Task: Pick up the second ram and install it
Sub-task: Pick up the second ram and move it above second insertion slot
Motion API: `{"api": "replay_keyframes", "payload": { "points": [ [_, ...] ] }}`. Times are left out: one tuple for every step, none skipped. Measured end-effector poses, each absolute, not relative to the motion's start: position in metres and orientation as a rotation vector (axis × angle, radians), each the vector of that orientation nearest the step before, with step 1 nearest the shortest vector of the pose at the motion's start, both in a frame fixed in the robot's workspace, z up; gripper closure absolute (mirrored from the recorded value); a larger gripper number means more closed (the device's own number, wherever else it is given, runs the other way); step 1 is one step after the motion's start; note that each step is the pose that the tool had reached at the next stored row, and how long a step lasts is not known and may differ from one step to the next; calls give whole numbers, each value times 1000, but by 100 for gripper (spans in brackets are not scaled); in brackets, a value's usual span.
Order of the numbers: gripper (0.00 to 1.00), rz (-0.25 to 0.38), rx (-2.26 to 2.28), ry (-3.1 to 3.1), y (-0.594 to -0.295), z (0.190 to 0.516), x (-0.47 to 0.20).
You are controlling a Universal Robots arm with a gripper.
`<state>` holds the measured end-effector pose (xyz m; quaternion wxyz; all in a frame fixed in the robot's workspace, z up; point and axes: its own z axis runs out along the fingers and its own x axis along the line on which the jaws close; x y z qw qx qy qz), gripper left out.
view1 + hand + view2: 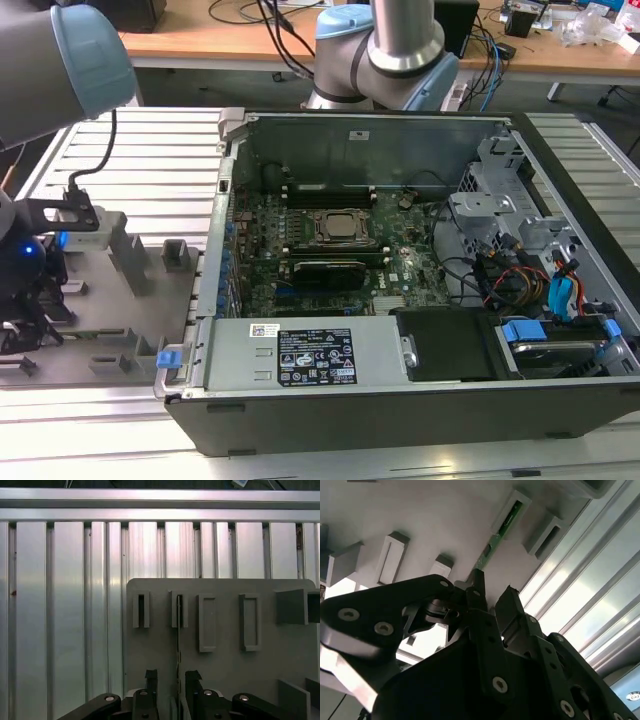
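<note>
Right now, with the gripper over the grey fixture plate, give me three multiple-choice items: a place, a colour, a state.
1. Where does the second ram stand? A in a motherboard slot; B on edge in a holder on the grey fixture plate; C flat on the table.
2. Its board's colour? A green; B red; C white.
3. The gripper is: A shut on a cable; B open, a finger either side of the ram; C shut, empty.
Answers: B, both wrist views show it in the holder. A, green in the second wrist view. B, gaps show beside the ram's edge.
</note>
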<state>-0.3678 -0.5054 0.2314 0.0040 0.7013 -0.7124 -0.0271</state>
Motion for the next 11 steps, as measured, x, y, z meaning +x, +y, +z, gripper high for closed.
{"api": "replay_keyframes", "payload": {
  "points": [
    [64,-85,2197,-2232,-505,229,-368],
    [64,-85,2197,-2232,-505,227,-368],
    [64,-85,2197,-2232,-505,225,-368],
    [64,-85,2197,-2232,-505,222,-368],
    [64,-85,2197,-2232,-505,220,-368],
    [64,-85,2197,-2233,-504,218,-368],
    [64,-85,2198,-2232,-499,217,-367],
    [64,-85,2199,-2231,-497,215,-367],
    [64,-85,2200,-2230,-497,211,-367],
    [64,-85,2206,-2224,-497,206,-367],
    [64,-85,2209,-2221,-497,202,-367]
  ]
}}
